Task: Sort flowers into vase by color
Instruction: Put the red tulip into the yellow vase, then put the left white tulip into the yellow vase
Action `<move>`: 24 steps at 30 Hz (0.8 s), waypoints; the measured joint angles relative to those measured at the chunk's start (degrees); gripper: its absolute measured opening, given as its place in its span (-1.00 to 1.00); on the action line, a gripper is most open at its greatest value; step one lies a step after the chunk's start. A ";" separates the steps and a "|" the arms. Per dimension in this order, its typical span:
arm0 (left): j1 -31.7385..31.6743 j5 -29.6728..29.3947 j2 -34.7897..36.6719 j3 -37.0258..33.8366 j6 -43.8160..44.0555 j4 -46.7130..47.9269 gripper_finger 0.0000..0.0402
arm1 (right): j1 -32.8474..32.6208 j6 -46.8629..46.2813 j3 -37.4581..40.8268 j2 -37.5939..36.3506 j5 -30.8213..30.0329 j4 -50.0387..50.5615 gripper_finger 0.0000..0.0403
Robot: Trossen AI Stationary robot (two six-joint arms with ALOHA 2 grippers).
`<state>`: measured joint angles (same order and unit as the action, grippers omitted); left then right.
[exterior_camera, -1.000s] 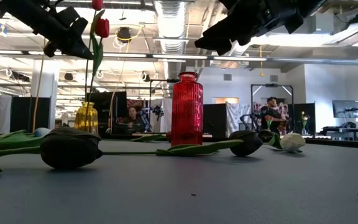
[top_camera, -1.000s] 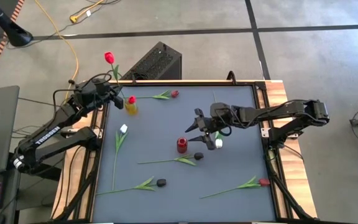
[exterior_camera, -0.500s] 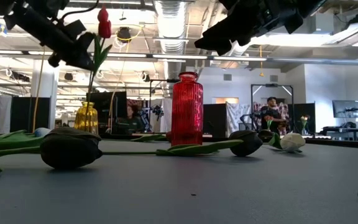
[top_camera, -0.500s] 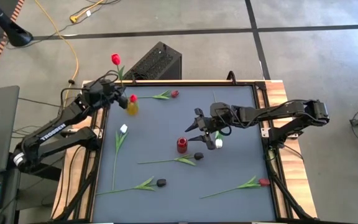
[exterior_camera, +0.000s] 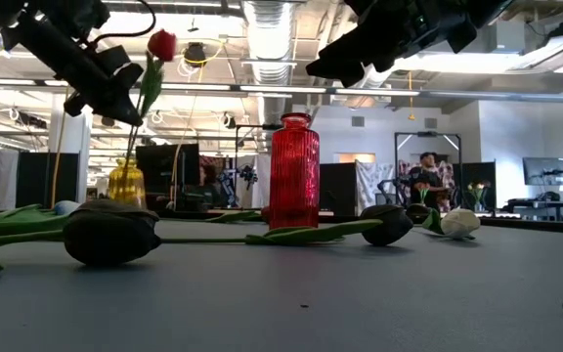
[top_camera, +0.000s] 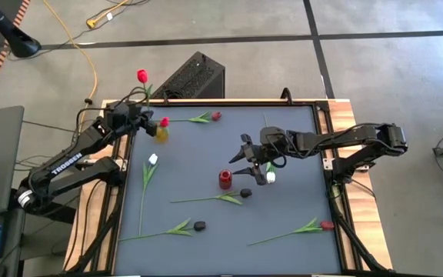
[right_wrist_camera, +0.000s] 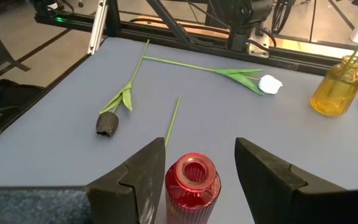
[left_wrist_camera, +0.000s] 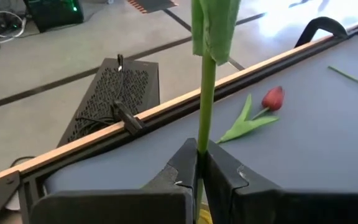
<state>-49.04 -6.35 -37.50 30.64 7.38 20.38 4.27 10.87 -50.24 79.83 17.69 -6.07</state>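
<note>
1. Since the earlier frame, the left gripper point(top_camera: 135, 119) has lowered its red tulip point(top_camera: 141, 75) into the yellow vase point(top_camera: 161, 133).
2. Dark table point(top_camera: 283, 215) carries scattered tulips; a concrete floor surrounds it.
3. Left fingers clamp the stem; the right gripper point(right_wrist_camera: 194, 163) hangs spread-open over the red vase point(right_wrist_camera: 192, 184).

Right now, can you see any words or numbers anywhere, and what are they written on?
"TROSSEN": white letters along the left arm, seen from above.
The screens and signs in the room behind the table are too small and blurred to read.
The red vase and yellow vase carry no writing.
</note>
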 joint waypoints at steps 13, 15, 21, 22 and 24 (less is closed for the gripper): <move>0.02 0.15 0.00 0.01 -0.22 0.10 -0.51 | 0.00 -0.37 0.00 0.00 0.02 0.00 0.08; 0.02 0.15 0.00 -0.01 -0.20 0.88 -0.46 | 0.00 -0.46 0.00 0.00 0.02 0.00 0.08; 0.02 0.29 0.02 0.01 0.38 5.41 -0.37 | 0.00 -0.48 0.00 0.00 0.02 0.00 0.08; 0.02 0.52 0.02 0.01 0.56 6.01 -0.37 | 0.00 -0.50 0.00 0.00 0.02 0.00 0.08; 0.02 1.92 0.02 0.45 0.85 7.73 -0.36 | 0.00 -1.14 0.00 0.00 0.02 0.00 0.08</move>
<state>-49.01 -4.43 -37.47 31.09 8.23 28.11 4.27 9.73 -50.24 79.83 17.72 -6.07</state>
